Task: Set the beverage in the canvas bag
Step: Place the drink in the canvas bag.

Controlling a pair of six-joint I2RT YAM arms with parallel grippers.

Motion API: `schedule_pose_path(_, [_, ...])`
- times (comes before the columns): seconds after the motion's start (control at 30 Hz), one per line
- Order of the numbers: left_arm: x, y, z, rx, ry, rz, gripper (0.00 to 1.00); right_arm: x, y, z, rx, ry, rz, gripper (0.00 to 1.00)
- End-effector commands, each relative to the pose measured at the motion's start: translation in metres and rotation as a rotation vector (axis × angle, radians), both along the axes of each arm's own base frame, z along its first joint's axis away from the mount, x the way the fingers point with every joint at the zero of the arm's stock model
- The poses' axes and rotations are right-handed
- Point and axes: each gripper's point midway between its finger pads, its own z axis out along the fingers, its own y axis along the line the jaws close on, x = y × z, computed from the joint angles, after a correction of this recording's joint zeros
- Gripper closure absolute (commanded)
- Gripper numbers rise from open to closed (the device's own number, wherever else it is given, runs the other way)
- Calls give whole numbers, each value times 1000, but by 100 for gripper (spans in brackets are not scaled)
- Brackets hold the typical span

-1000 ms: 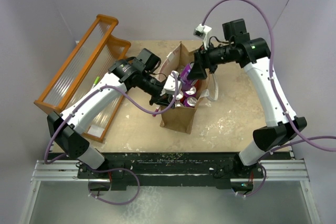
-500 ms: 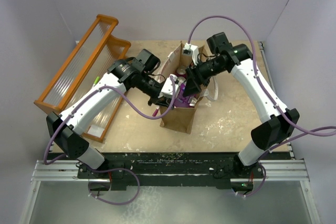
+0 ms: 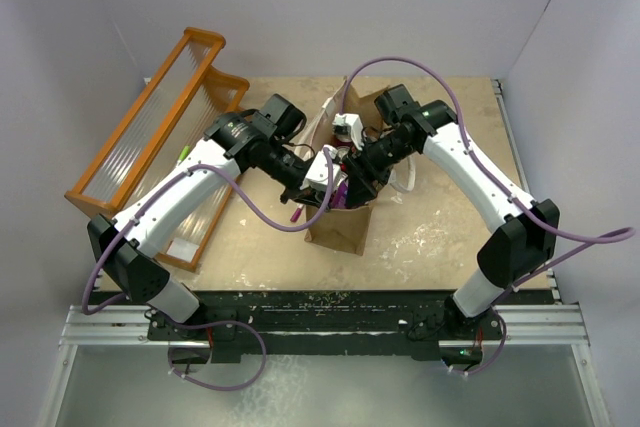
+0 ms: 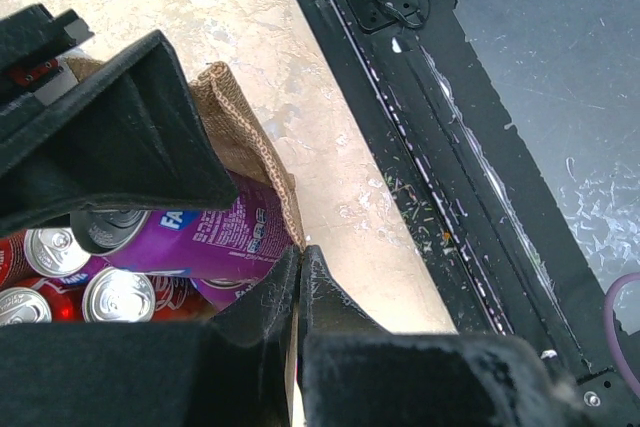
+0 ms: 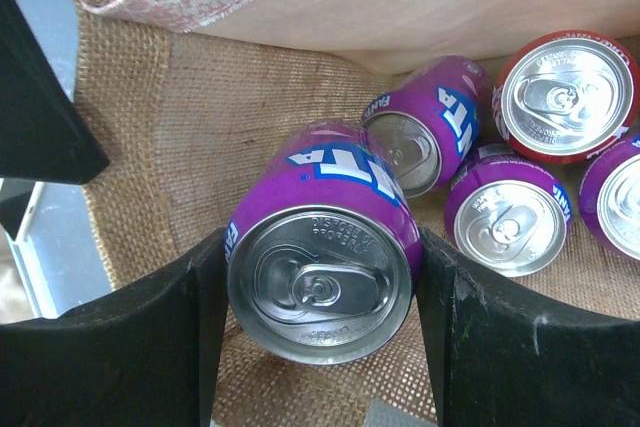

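The canvas bag stands open at the table's middle. Its burlap inner wall fills the right wrist view. My left gripper is shut on the bag's near rim, pinching the fabric. Down inside the bag's mouth, my right gripper is shut on the beverage, a purple can tilted with its silver top toward the camera. Both fingers press its sides. The left wrist view shows the same purple can under the right gripper's black finger.
Several purple and red cans stand upright on the bag's floor beside the held one. An orange slatted rack leans at the table's left. The bag's white handle hangs at its right side. A black rail runs along the table's near edge.
My right arm has swung left and down, carrying the purple can from above the bag's far end into its mouth. The left arm has kept its hold on the rim.
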Motion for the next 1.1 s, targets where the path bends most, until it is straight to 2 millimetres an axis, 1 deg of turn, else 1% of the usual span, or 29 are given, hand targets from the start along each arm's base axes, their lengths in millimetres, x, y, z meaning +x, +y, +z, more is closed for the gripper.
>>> schedule_pose_path(0.0, [-13,-4,44,-141,-70,-65,100,-38,-2,1,-21,108,59,100])
schedule_pose_path(0.33, [-12,-4,43,-140,-91,-71,100,-46,1,-27,-141,114,60,100])
schedule_pose_path(0.53, [-10,-2,44,-136,-109,-61,100,-50,-5,-44,-218,103,62,100])
schedule_pose_path(0.57, [-10,-1,43,-133,-110,-60,100,-51,-5,-44,-221,101,70,100])
schedule_pose_path(0.67, [-9,-1,43,-130,-124,-60,100,-57,-2,-32,-182,114,129,100])
schedule_pose_path(0.73, [-8,0,42,-127,-134,-62,100,-62,9,-16,-102,135,169,100])
schedule_pose_path(0.87, [-6,-1,40,-122,-139,-63,100,-63,20,15,10,123,218,100])
schedule_pose_path(0.93, [-6,0,40,-119,-138,-63,100,-65,21,23,31,125,222,100])
schedule_pose_path(1.07, [-6,0,36,-111,-133,-64,100,-69,21,33,58,111,232,100])
